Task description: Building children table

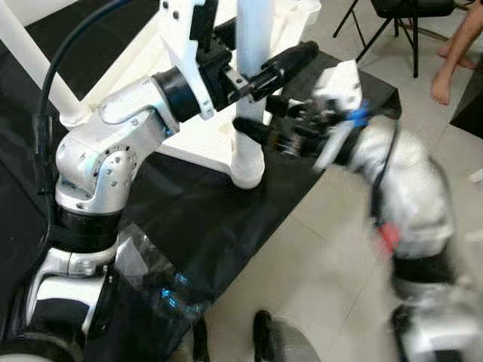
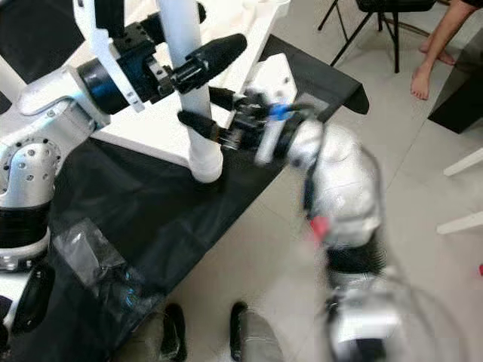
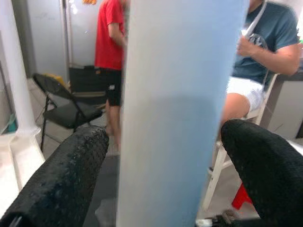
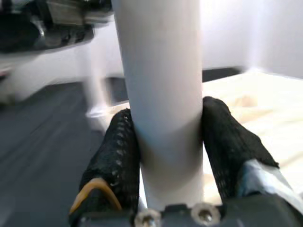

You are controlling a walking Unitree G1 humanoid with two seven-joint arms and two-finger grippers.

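your right gripper is clamped on the white table leg low down, fingers pressed against both sides. your left gripper sits higher on the same leg, fingers spread around it without touching. the leg stands upright on the white tabletop, which lies on a black sheet.

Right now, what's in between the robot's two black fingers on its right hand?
The white table leg. In the right wrist view the right hand has a finger pressed against each side of it.
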